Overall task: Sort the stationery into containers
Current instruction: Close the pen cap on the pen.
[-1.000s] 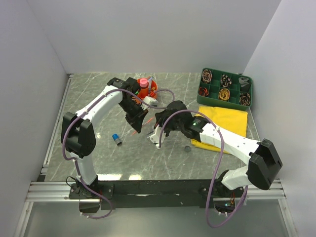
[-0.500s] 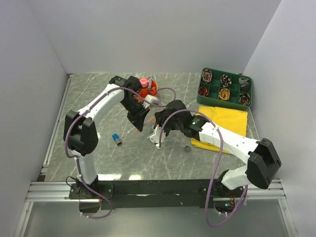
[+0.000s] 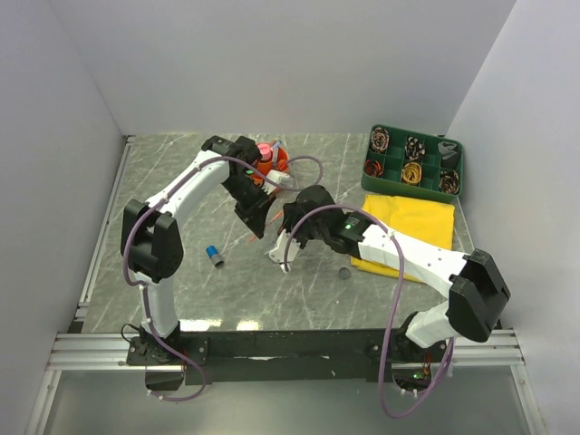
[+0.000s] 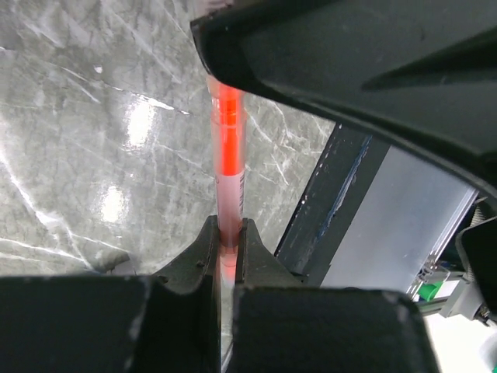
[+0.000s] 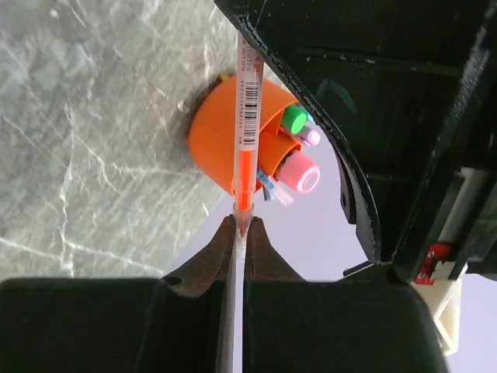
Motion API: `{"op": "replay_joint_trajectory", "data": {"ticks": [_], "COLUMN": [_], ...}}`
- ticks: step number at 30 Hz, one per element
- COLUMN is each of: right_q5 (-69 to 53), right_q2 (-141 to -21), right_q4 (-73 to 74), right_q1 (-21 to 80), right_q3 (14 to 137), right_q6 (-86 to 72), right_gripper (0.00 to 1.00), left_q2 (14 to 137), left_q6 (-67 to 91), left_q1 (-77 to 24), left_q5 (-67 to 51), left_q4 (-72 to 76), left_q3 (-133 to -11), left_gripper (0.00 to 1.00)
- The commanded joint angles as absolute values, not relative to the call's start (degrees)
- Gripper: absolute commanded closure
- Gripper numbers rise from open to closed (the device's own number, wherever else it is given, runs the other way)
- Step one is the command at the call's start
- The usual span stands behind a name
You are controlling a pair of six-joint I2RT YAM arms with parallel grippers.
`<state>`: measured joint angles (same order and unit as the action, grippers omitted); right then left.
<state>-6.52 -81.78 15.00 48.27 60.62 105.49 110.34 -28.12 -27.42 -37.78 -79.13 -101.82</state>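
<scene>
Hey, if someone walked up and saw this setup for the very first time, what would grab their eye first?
The two hands meeting in the middle stand out first: the left hand is shut on a clear barcoded pen, and the right hand is shut on the same pen. Just beyond them stands the bright orange organiser, already part filled. At the far right, the green tray sits beside a yellow cloth.

Both arms [image 3: 186,188] are built of white links and black housings, lilac cables [image 3: 395,313] are looped along them, and the left claw [image 4: 227,235] and right claw [image 5: 239,230] are black
</scene>
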Motion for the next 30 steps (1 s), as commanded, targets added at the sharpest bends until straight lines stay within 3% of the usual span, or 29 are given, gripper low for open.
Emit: {"op": "replay_joint_trajectory", "data": {"ticks": [1,13,30], "right_q5": [-2.7,-0.8,9.0], "right_q2": [-83.6,-82.9,-84.7], "right_q4": [15.7,16.8,13.4], "right_q1": [51.0,53.0,54.6], "right_q3": [63.5,64.1,66.4], "right_q6": [105.7,108.5,104.5], "right_gripper": [1.00,1.00,0.99], "left_q2": [109.4,106.7,87.5], "left_q6": [-26.6,-24.4,-24.1], "left_q1": [-27.2,-27.2,-27.2], "left_q5": [-42.0,-44.4,-45.9], "left_q4": [-76.0,-70.7,-44.5], "left_q3": [-105.8,-105.8,-86.1], "left_gripper": [0.99,0.99,0.99]}}
